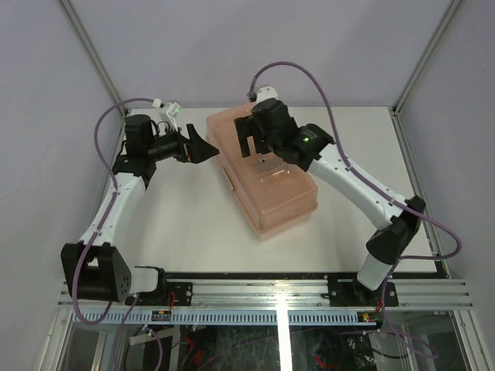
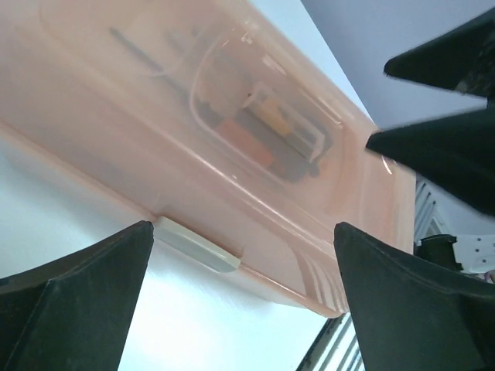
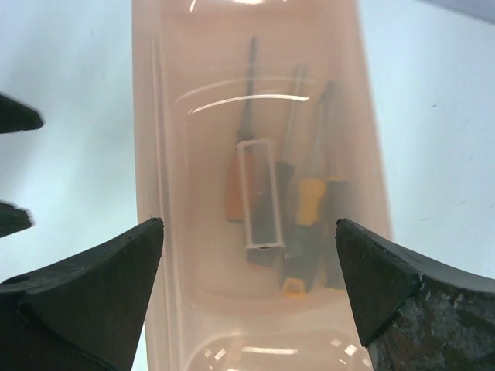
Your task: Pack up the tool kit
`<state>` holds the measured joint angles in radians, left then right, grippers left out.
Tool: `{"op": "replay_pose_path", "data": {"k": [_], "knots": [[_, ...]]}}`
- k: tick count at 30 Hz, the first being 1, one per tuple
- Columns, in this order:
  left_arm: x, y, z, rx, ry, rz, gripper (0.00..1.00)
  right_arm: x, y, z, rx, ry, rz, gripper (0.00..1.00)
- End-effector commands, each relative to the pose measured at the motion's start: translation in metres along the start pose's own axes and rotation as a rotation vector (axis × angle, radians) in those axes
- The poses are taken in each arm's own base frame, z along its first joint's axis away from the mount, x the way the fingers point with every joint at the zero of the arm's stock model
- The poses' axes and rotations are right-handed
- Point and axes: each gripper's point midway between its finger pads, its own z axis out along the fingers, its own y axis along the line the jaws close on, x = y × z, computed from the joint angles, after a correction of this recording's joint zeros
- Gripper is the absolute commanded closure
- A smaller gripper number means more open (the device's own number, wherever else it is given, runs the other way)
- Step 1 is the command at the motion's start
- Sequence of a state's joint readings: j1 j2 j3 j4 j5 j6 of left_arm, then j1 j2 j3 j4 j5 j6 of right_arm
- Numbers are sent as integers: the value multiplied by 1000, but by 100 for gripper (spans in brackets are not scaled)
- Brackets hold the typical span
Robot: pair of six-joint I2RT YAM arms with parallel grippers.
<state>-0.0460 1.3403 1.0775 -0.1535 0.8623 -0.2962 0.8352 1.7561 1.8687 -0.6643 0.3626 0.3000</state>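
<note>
**Top view** — the salmon-pink toolbox [image 1: 271, 182], lid shut, lies slantwise on the white table [image 1: 186, 224]. My left claw [image 1: 203, 145] is spread wide just beside its far left edge. My right claw [image 1: 254, 145] is spread wide above the lid.

**Left wrist** — my fingers [image 2: 69, 309] gape with nothing between them, facing the grey latch [image 2: 197, 244].

**Right wrist** — the jaws are released and empty, and the screwdrivers [image 3: 298, 205] show through the lid below.

Both wide — left gripper [image 2: 244, 228], right gripper [image 3: 249, 224]
</note>
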Motion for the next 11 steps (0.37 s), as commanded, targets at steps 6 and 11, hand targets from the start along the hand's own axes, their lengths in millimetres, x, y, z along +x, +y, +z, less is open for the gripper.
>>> {"op": "replay_pose_path", "data": {"k": [6, 11], "knots": [[27, -18, -36, -80, 40, 95, 0, -23, -72, -79, 42, -141, 159, 1], [59, -4, -41, -145, 58, 66, 0, 26, -107, -89, 105, -97, 219, 1]]}}
